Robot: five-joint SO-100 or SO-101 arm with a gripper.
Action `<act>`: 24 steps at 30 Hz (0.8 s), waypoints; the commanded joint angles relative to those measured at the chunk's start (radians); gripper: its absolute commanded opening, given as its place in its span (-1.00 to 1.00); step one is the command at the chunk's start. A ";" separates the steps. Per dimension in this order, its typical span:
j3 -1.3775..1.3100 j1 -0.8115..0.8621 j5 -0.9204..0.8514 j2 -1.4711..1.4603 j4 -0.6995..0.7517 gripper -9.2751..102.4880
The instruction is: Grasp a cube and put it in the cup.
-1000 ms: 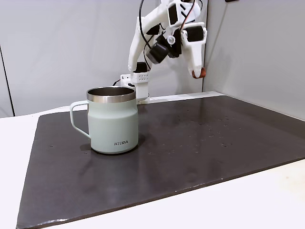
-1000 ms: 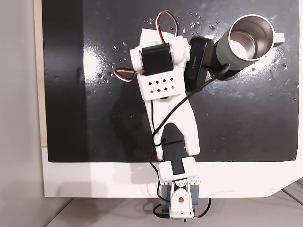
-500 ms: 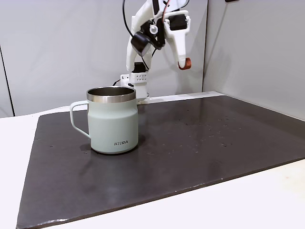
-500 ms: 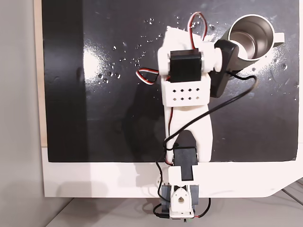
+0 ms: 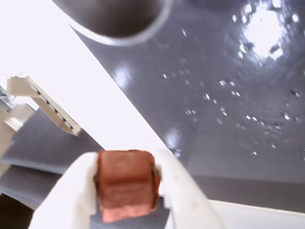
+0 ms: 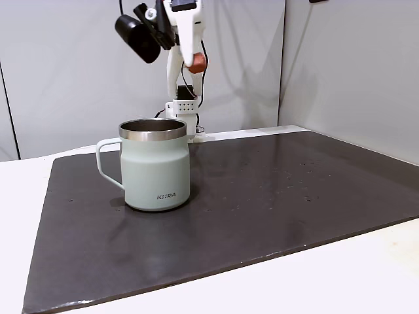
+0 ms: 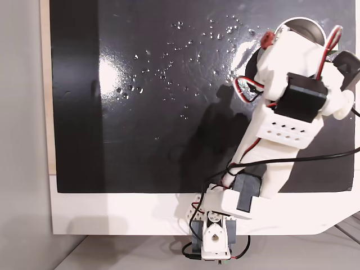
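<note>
My jaws are clamped on the cube [image 5: 127, 183]; in the wrist view I see the reddish-brown block pinched squarely between the two white fingers [image 5: 183, 188], one on either side, with its top face clear of them. That grip looks firm enough to carry, I judge. In a fixed view the gripper [image 6: 194, 63] hangs high above the counter, the cube at its tip, up and just to the right of the insulated mug [image 6: 155, 165], so the block is airborne and not yet over the opening. The mug stands upright on the dark mat [image 6: 275, 196], toward the mat's far-left part in that view, handle pointing left. In the top-down fixed view the arm [image 7: 281, 129] leans out from its base at the counter's near edge toward the mat's far right corner, covering most of the mug's steel rim [image 7: 312, 25]. I hold the cube high so it can clear that rim before release.
</note>
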 commanded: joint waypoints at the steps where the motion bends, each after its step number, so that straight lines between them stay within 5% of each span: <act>1: -0.127 0.055 -0.025 -0.044 0.000 -0.83; 13: -0.462 0.126 -0.061 -0.341 0.025 -0.83; 24: -0.506 0.149 -0.072 -0.420 0.029 -0.83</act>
